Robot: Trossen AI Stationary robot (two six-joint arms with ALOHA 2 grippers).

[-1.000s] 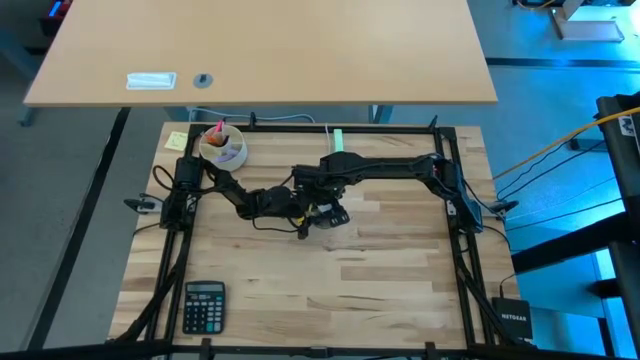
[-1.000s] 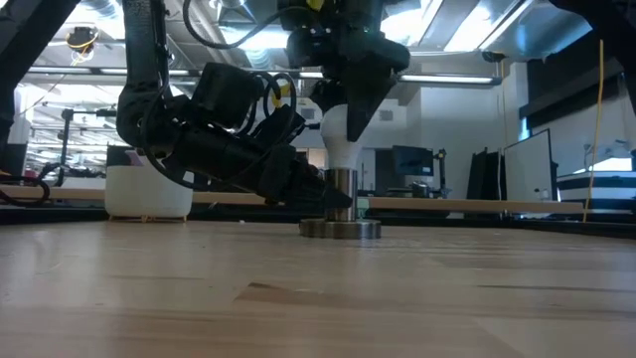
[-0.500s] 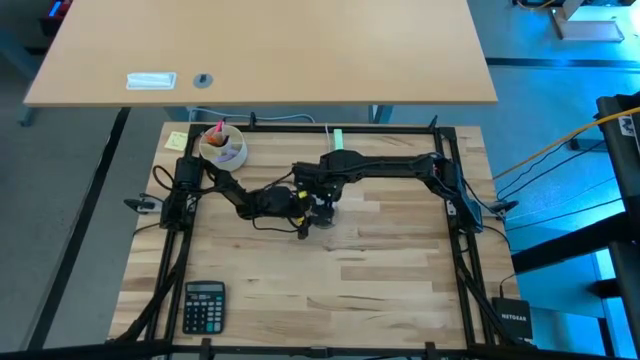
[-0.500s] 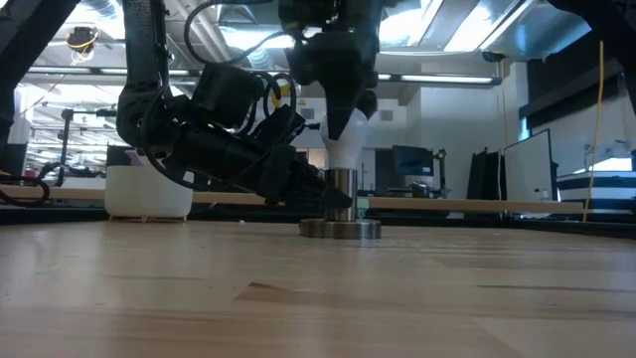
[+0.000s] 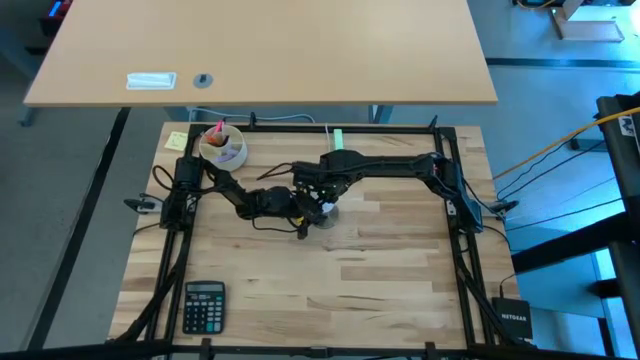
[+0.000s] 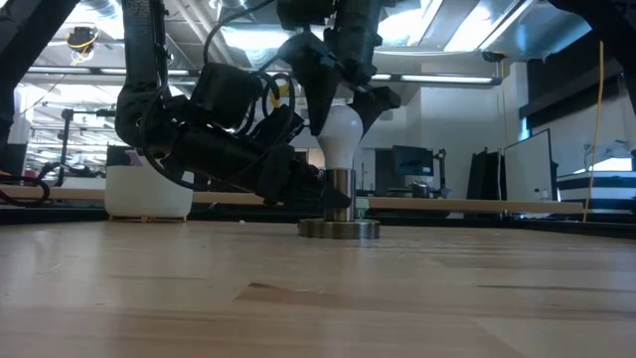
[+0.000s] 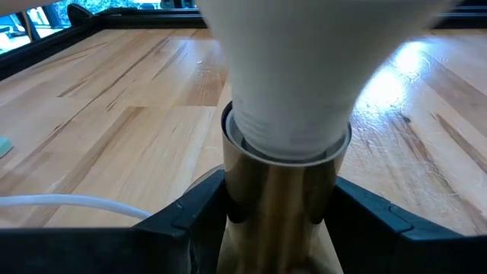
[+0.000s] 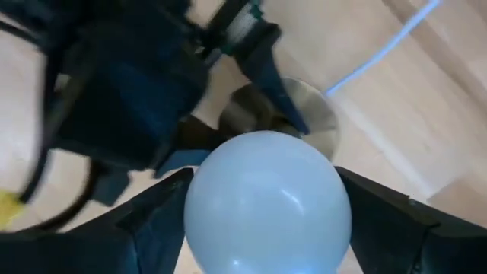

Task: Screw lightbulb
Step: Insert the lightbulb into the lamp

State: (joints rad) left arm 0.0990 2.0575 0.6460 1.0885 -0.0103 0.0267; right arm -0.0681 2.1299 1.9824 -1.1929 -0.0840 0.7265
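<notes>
The white lightbulb (image 6: 343,134) stands upright with its screw base in the grey metal socket (image 6: 340,227), which rests on its round foot near the table's middle (image 5: 327,212). My left gripper (image 6: 333,199) comes in low from the table's left and is shut on the socket. My right gripper (image 6: 346,104) reaches down from above and is shut on the bulb (image 8: 266,202). The bulb's screw base is hidden inside the socket. My left gripper pinches the socket's upright metal neck (image 7: 281,221) between its two fingers (image 7: 190,221), just under the bulb. The fingers lie level, coming from the table's left. The socket stands upright with its foot on the table. My right gripper holds the bulb's round globe (image 8: 205,198), one finger (image 8: 163,209) on each side at its widest part. The fingers point down from above. The bulb stands upright in the socket.
A calculator (image 5: 204,305) lies at the near left. A cup of small items (image 5: 222,147) and a yellow note (image 5: 177,140) sit at the far left. A pale green plug block (image 5: 338,138) lies at the far edge, and a thin white cord (image 8: 388,46) runs from the socket.
My right gripper has turned about its upright axis above the bulb, so its two fingers now show on either side of the globe in the low view. The bulb and socket have stayed in place.
</notes>
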